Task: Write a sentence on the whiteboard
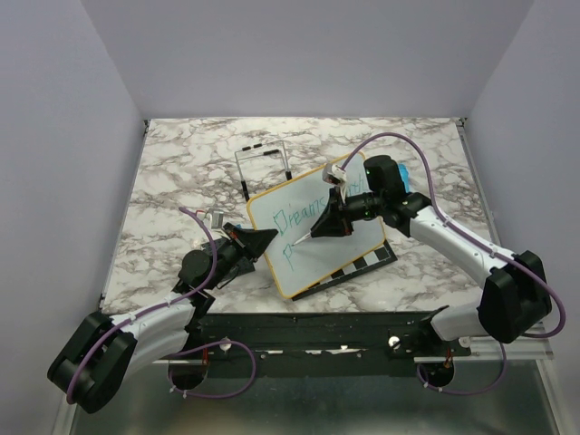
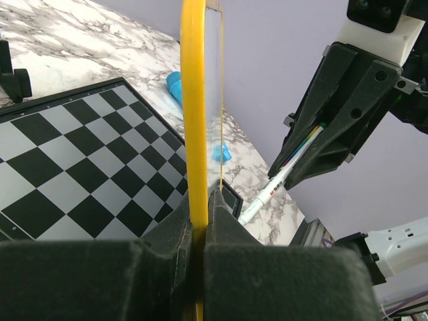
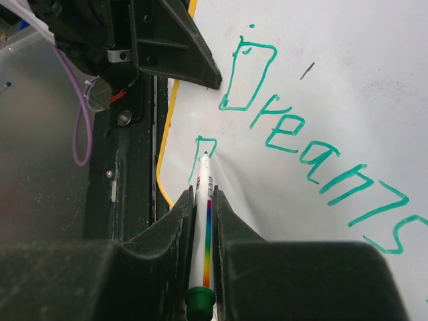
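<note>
Jaws first: the left gripper [image 2: 197, 221] has its jaws clamped on the yellow frame of the whiteboard [image 1: 304, 265], pinching the left edge. The right gripper [image 3: 200, 200] has its jaws closed around a marker [image 3: 204, 231] with a rainbow stripe on the barrel and a green end cap.

The whiteboard is near the middle of the table [image 1: 181, 181], a bit to the right. It's tipped up rather than lying flat, and the left wrist view looks straight along its edge. It sits over a chessboard [image 2: 73, 167], whose checkered strip sticks out along the near side in the top view. I can't tell whether the two are actually touching.

As for progress, the sentence [image 3: 314, 147] is only partly there. The right wrist view shows "Dreams" finished in teal-green, starting the top line, with more letters after it. Below it, at the left edge, there's one new shape that looks like the start of a "P" or something similar. The marker tip is near the top of that shape, either on the surface or very close to it.

So I'd say line one is done and line two has barely started. One line and a bit of a letter isn't the whole sentence, so some of the writing is left. There's plenty of blank board under the first line for it.
</note>
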Robot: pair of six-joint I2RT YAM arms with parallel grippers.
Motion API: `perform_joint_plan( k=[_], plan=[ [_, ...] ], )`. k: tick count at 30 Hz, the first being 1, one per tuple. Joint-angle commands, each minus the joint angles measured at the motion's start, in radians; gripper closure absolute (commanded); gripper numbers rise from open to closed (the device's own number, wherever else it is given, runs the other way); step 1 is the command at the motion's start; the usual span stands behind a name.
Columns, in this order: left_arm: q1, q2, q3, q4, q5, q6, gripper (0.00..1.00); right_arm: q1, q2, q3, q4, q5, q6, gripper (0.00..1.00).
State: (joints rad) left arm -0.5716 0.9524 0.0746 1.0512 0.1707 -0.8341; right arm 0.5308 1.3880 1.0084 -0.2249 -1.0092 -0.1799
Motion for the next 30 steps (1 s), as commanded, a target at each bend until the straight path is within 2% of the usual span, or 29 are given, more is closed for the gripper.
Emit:
perform_joint_plan(
  k=[1, 14, 30],
  plan=[
    [-0.005, 0.005, -0.006, -0.013, 0.003, 0.084, 1.00, 0.001, 0.023, 0.006, 0.033, 0.037, 0.023, 0.99],
    [-0.005, 0.000, -0.004, -0.016, 0.004, 0.086, 1.00, 0.001, 0.045, -0.001, 0.029, 0.078, 0.023, 0.99],
    [-0.005, -0.015, -0.006, -0.037, -0.003, 0.095, 1.00, 0.001, 0.036, -0.037, -0.074, 0.073, -0.055, 0.99]
  ],
)
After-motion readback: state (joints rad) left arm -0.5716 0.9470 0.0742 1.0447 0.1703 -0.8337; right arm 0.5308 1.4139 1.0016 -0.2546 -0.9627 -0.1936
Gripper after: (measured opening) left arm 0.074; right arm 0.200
